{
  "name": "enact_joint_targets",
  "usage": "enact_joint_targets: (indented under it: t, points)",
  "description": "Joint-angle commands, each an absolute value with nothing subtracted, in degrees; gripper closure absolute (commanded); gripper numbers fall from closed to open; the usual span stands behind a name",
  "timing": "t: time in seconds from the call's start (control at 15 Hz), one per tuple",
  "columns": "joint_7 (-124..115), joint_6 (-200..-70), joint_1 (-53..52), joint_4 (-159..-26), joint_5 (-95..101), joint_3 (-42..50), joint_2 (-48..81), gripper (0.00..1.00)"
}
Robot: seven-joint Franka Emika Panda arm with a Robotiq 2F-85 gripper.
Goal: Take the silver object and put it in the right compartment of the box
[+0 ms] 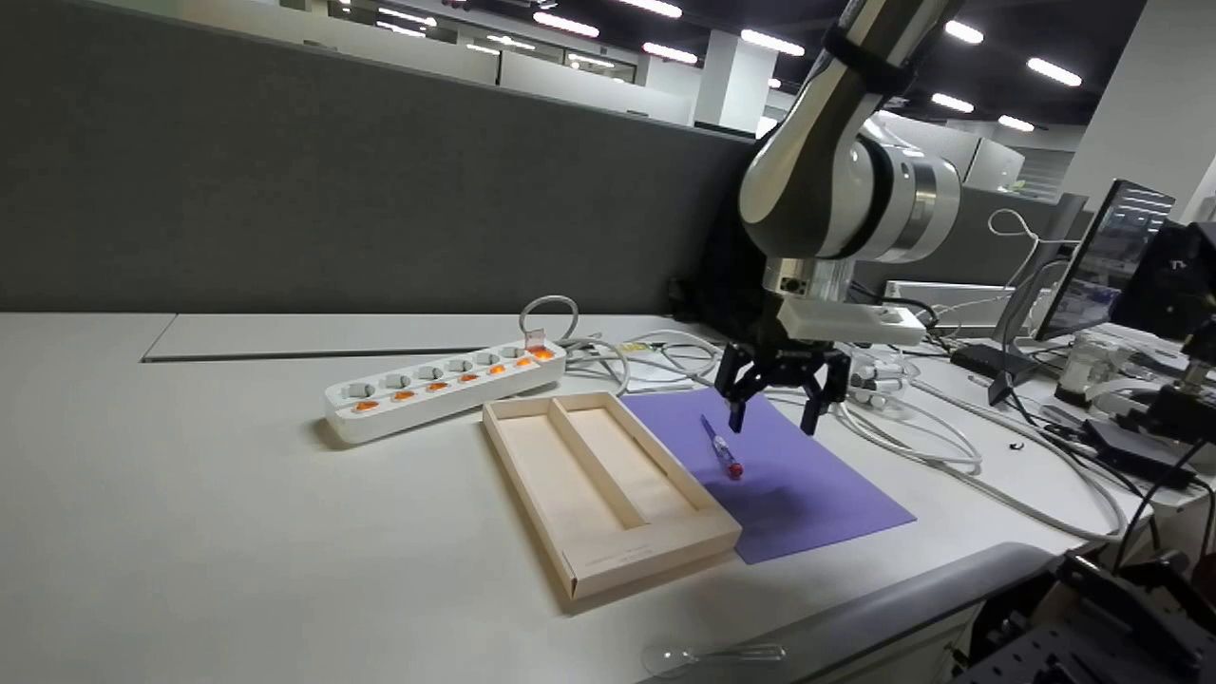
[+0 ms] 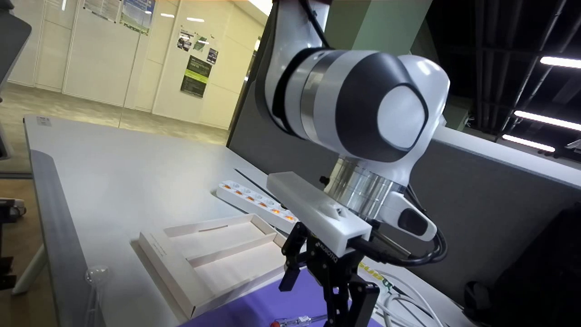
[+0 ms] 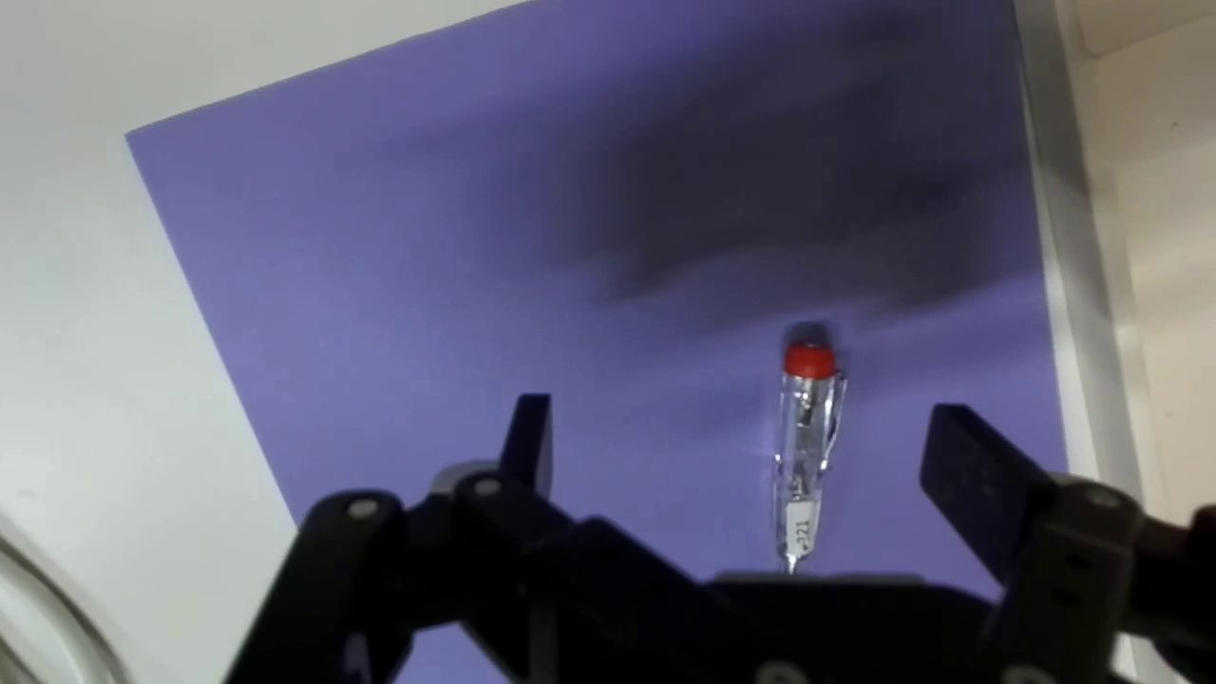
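2 spread fingers [image 3: 983, 492] hang above a purple sheet [image 1: 817, 494] on a white desk [image 1: 285, 532], grey partition [image 1: 380, 190] behind.

A grey partition [image 1: 380, 180] backs the white desk [image 1: 190, 522]. Beyond the partition, a white pillar [image 1: 739, 78] rises and strip lights [image 1: 670, 53] glow on the dark ceiling [image 1: 1083, 33].

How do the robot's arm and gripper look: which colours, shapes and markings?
The arm is white and dark grey, with a silver cylindrical section and black cables. The gripper is black, with two jointed fingers and white ROBOTIQ lettering.
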State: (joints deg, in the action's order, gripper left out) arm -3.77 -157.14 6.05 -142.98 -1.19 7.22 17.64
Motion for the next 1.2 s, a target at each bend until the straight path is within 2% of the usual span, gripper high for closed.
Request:
enact_joint_targets:
  t: [0.0, 0.73, 0.8, 0.87, 1.0, 1.13]
  points:
    - [-6.85, -159.22, 5.22, -140.58, -1.88, 7.82, 21.35, 0.0]
    - [-8.1, -164.77, 2.83, -138.18, -1.98, 8.05, 27.09, 0.0]
    - [-8.26, -165.52, 2.58, -138.13, -2.01, 8.15, 27.34, 0.04]
    - [-8.07, -166.08, 2.71, -138.11, -2.37, 7.84, 27.49, 0.25]
    - [-8.12, -167.17, 2.39, -138.08, -2.7, 7.95, 27.83, 0.29]
    - [-8.07, -167.9, 2.29, -138.04, -2.92, 7.98, 28.01, 0.45]
